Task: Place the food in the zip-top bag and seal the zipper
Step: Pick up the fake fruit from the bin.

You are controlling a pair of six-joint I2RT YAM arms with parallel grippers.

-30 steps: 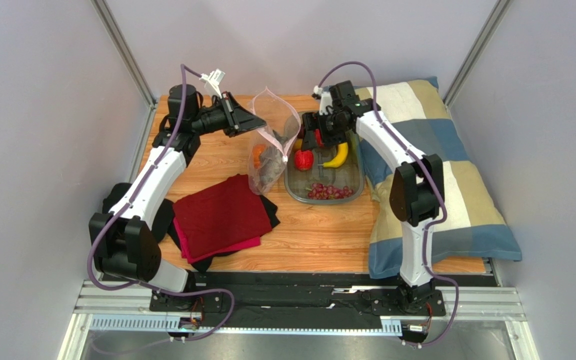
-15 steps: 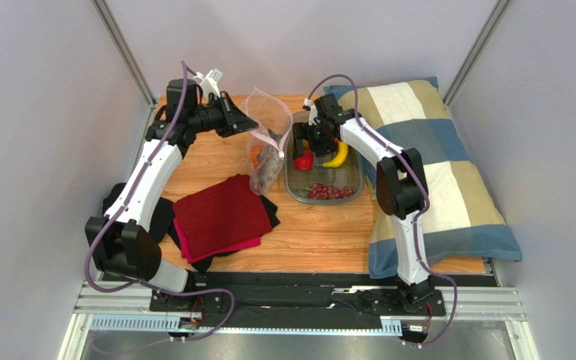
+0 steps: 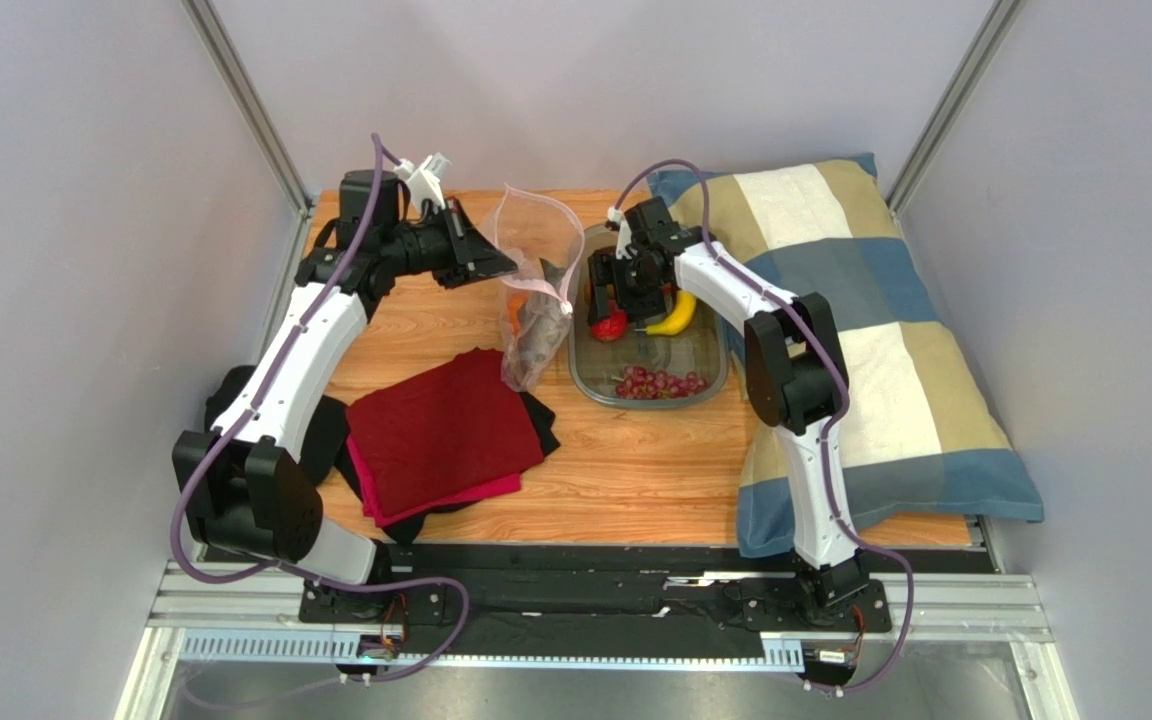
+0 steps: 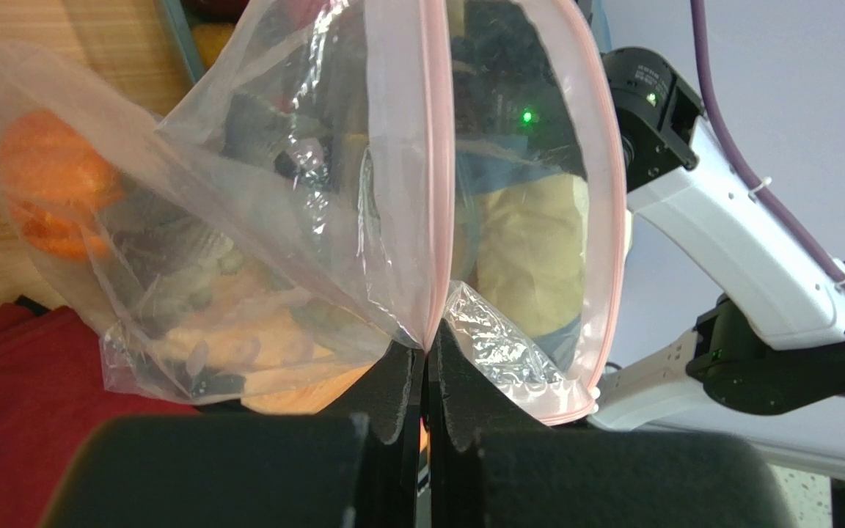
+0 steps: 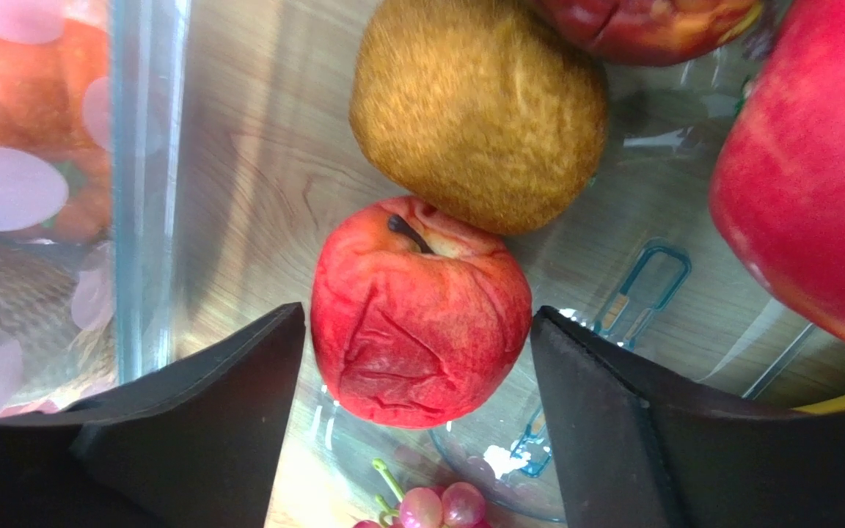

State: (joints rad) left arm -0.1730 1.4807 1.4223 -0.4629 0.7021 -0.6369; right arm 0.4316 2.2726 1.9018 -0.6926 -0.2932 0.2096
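Note:
The zip-top bag (image 3: 534,308) hangs off my left gripper (image 3: 519,273) with its mouth open. In the left wrist view that gripper (image 4: 429,354) is shut on the bag's pink zipper (image 4: 435,165). An orange pumpkin (image 4: 47,182) and dark food lie inside the bag. My right gripper (image 3: 612,305) is down in the clear tub (image 3: 702,387). Its open jaws (image 5: 418,319) flank a wrinkled red apple (image 5: 421,314) without gripping it. A brown fruit (image 5: 477,110), a big red apple (image 5: 807,176), the banana (image 3: 675,312) and the grapes (image 3: 657,383) are also in the tub.
A red cloth (image 3: 440,435) lies on dark cloths at the table's front left. A checked pillow (image 3: 868,330) fills the right side, against the tub. The tub's wall (image 5: 146,165) stands just left of my right gripper's left finger.
My right gripper has come down and left in the tub to straddle the wrinkled red apple. My left gripper has shifted slightly left and nearer with the bag.

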